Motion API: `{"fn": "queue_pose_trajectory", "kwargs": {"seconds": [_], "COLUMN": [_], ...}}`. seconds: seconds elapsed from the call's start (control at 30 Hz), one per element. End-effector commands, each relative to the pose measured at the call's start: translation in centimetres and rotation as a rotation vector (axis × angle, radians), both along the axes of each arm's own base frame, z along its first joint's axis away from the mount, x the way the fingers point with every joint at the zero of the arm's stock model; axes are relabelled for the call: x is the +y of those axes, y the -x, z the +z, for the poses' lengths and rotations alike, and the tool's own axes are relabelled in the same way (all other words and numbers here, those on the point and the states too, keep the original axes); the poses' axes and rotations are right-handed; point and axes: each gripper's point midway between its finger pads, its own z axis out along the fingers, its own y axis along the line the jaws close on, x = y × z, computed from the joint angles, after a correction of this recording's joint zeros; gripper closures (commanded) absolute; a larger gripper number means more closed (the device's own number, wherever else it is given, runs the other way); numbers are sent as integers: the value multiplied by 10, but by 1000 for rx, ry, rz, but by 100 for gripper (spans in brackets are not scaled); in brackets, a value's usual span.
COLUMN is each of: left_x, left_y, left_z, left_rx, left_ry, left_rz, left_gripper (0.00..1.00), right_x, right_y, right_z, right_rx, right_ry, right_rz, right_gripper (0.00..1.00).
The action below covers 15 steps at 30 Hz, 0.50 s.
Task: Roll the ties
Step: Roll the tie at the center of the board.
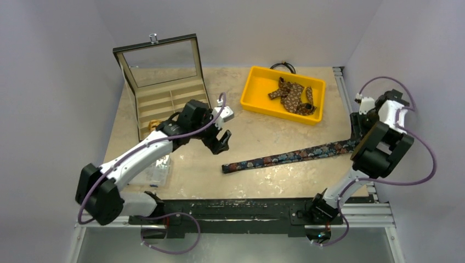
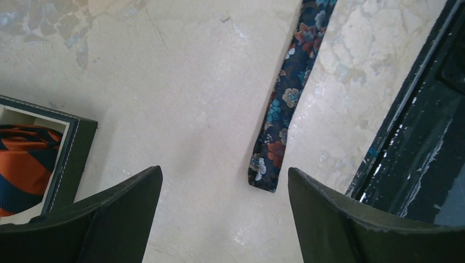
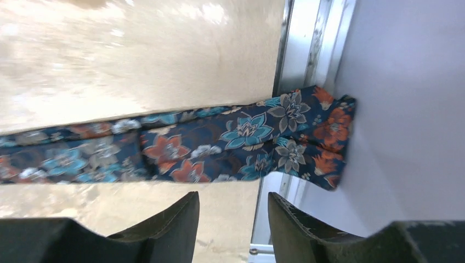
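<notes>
A navy floral tie lies flat across the table, narrow end to the left. Its wide end hangs over the right edge rail against the wall. My left gripper hovers open above the narrow end, which lies just beyond the gap between my left gripper's fingertips. My right gripper is open and empty, its tips just short of the wide part. A brown dotted tie lies crumpled in the yellow bin. A red-orange striped tie sits in the box.
An open compartment box with a glass lid stands at the back left. A black cable loop lies behind the bin. A clear plastic item sits near the left arm. Metal rails border the right edge, and a black frame the front.
</notes>
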Motion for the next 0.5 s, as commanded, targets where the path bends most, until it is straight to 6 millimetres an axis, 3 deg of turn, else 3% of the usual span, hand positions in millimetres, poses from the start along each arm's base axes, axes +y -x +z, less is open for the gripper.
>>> {"fn": "queue_pose_trajectory", "kwargs": {"seconds": [0.0, 0.07, 0.17, 0.33, 0.47], "left_x": [-7, -2, -1, -14, -34], "left_y": [16, 21, 28, 42, 38], "left_z": [23, 7, -25, -40, -56], "left_rx": [-55, -66, -94, -28, -135], "left_ry": [135, 65, -113, -76, -160], "left_rz": [-27, -84, -198, -210, -251], "left_gripper": [15, 15, 14, 17, 19], "right_x": [28, 48, 92, 203, 254], "right_y": [-10, -10, -17, -21, -17], "right_z": [78, 93, 99, 79, 49], "right_rx": [-196, -241, -274, -213, -161], "right_ry": [-64, -102, -166, -358, -430], "right_rz": [93, 159, 272, 416, 481], "right_gripper": [52, 51, 50, 56, 59]}}
